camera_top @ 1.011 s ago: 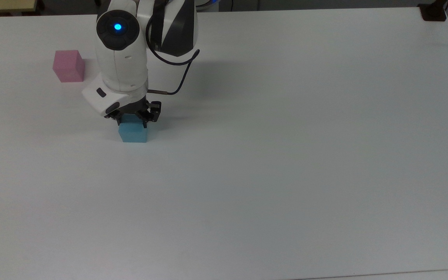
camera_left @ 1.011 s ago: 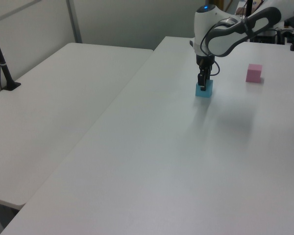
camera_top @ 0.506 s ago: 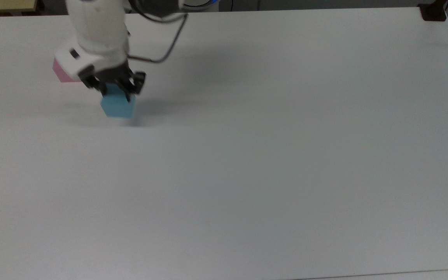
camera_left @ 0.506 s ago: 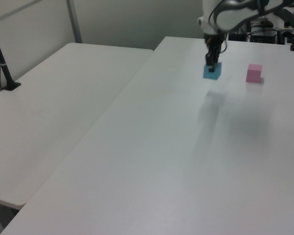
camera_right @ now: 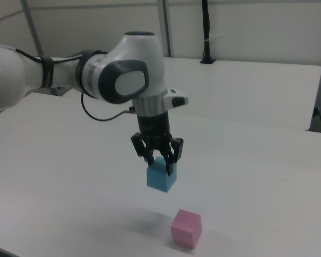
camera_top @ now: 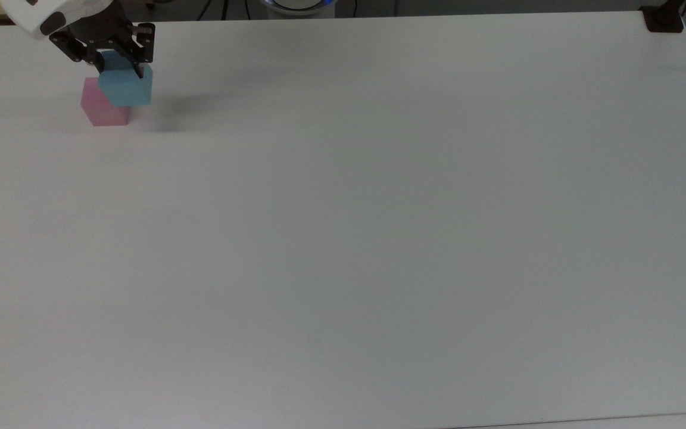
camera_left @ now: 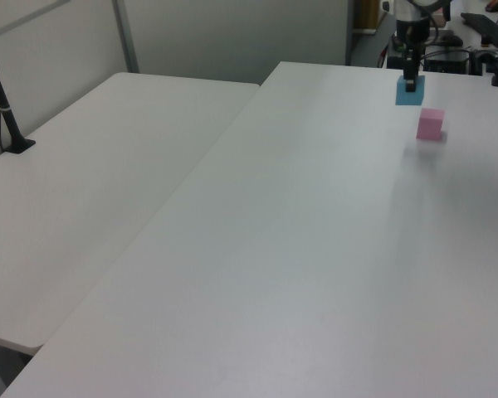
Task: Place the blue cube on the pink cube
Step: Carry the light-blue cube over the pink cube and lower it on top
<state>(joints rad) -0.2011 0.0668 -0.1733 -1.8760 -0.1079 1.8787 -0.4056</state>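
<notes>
Top view's far left held the action: the gripper (camera_top: 118, 59) was clamped on the blue cube (camera_top: 126, 86), which hung in the air overlapping the upper right part of the pink cube (camera_top: 103, 110) as that camera saw it. Right view made the true spacing plainer, with the blue cube (camera_right: 161, 175) carried clear above the white surface (camera_right: 267, 182) and the pink cube (camera_right: 186, 228) resting on it lower and toward the right view's right, the two not touching. Left view showed the blue cube (camera_left: 410, 89) raised beside and above the pink cube (camera_left: 430, 123). The step in hand looked like the carry toward the stack. Doing it well would call for finishing the sideways travel until the blue cube sat squarely over the pink one, faces lined up, then lowering slowly and releasing only once the bottom face rested flat; letting go early or off centre could tip it off. Relative to the gripper (camera_right: 159, 158), the blue cube sat directly beneath, pinched at its upper sides between the fingers.
</notes>
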